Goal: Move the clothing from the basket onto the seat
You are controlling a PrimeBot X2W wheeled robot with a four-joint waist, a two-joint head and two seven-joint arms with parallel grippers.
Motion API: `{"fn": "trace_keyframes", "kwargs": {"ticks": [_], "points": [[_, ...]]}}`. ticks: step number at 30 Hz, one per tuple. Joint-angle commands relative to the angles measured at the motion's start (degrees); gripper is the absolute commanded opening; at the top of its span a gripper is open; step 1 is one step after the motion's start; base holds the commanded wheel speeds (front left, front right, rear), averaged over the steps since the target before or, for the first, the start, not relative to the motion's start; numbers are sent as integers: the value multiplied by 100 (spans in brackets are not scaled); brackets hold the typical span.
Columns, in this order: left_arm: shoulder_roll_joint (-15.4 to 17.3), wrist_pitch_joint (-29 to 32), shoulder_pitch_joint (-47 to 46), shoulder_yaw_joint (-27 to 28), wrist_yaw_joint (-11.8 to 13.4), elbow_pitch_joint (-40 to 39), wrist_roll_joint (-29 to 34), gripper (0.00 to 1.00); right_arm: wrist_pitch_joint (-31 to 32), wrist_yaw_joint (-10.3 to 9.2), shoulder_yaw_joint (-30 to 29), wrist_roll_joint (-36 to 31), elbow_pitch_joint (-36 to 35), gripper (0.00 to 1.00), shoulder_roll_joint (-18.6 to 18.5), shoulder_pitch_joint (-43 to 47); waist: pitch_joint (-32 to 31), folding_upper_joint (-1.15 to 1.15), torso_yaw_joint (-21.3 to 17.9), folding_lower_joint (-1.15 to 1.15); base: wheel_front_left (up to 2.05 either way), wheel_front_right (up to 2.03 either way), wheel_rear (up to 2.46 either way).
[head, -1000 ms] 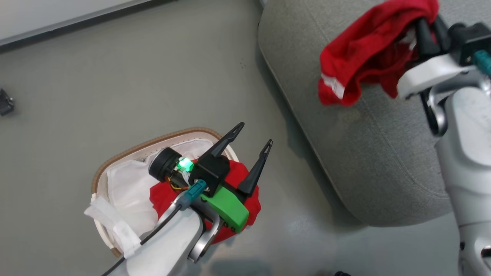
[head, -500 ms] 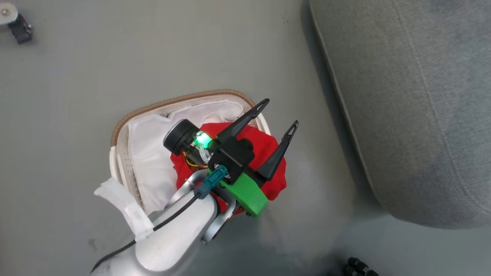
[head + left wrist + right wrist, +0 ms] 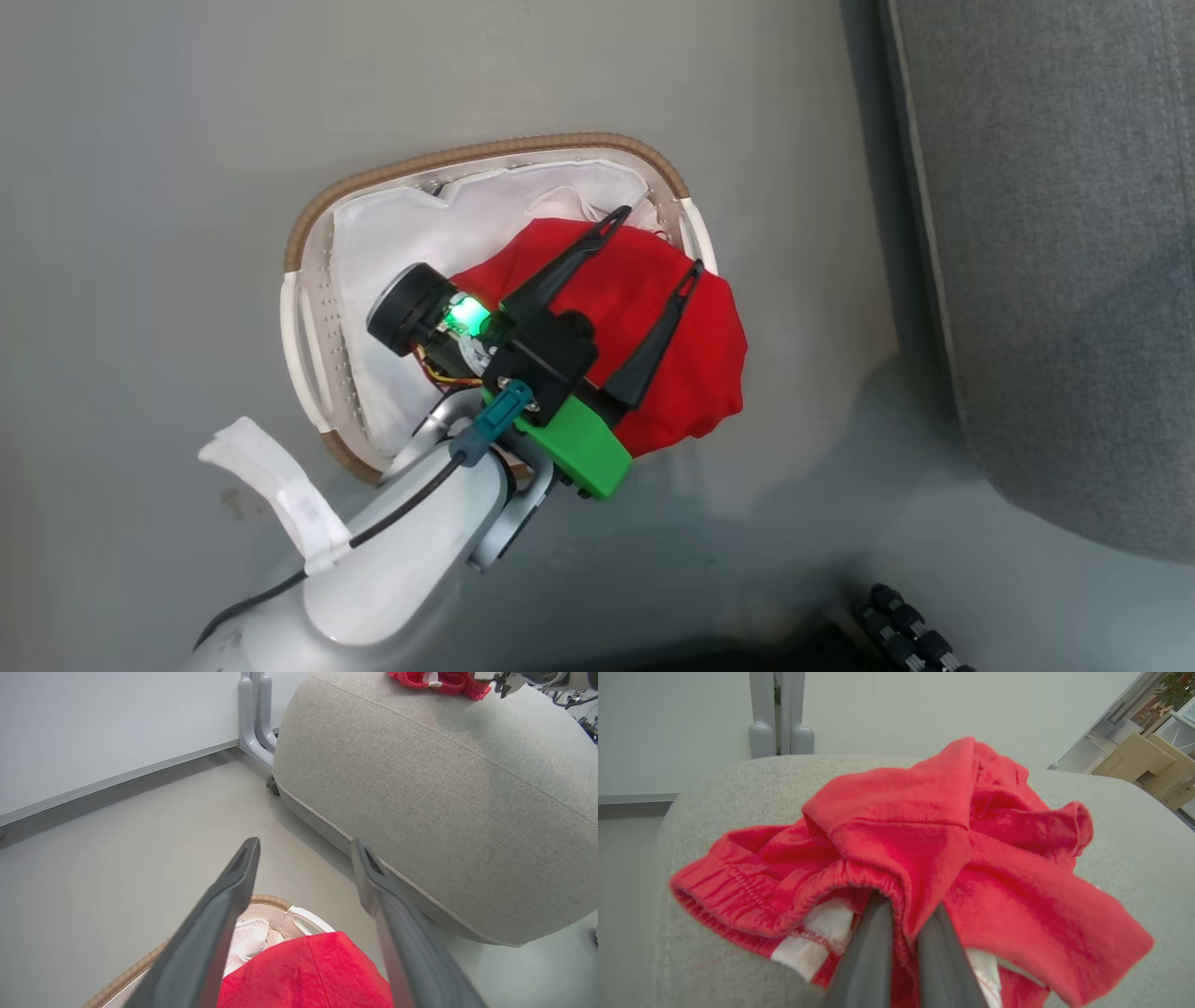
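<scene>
The white basket with its brown rim stands on the floor, and one red piece of clothing bulges over its right side. My left gripper hangs open just above that garment, fingers spread with nothing between them. In the left wrist view the open left gripper frames the floor, with the red clothing below it. A second red garment with white trim lies bunched on the grey seat. My right gripper is shut on its elastic edge.
The seat rises close to the basket's right. A white cloth liner fills the basket's left half. A grey metal leg and a wall stand behind the seat. A black ribbed part sits at the lower right.
The head camera has swung down and left, so the basket sits higher and larger and the right arm has left the picture. The left gripper stays open, now over the red garment.
</scene>
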Motion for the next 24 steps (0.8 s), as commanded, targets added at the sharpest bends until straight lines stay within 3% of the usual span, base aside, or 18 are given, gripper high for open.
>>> {"fn": "trace_keyframes", "kwargs": {"ticks": [1, 3, 4, 17, 24], "points": [[55, 2, -38, 32, 36, -12, -24, 100, -105, -8, -46, 6, 25, 12, 70, 109, 1, 0, -97, -1, 0, 0, 0], [73, 1, -24, 42, 55, -22, -37, 100, -202, -8, -115, 127, -38, 49, 255, 201, -41, 0, -154, -1, 0, 0, 0], [74, -6, -12, 57, 64, -32, -51, 100, -225, -8, -104, 162, -70, 100, 326, 276, -66, 0, -177, -1, 0, 0, 0], [160, -293, 290, 361, 309, 47, -344, 100, -268, -8, 423, 440, -1665, 100, 710, 1812, -757, 0, -348, -1, 0, 0, 0], [57, -581, 572, 630, 375, 288, -606, 100, -269, -8, 813, 537, -1981, 100, 699, 2236, -1498, 0, -191, -1, 0, 0, 0]]}}
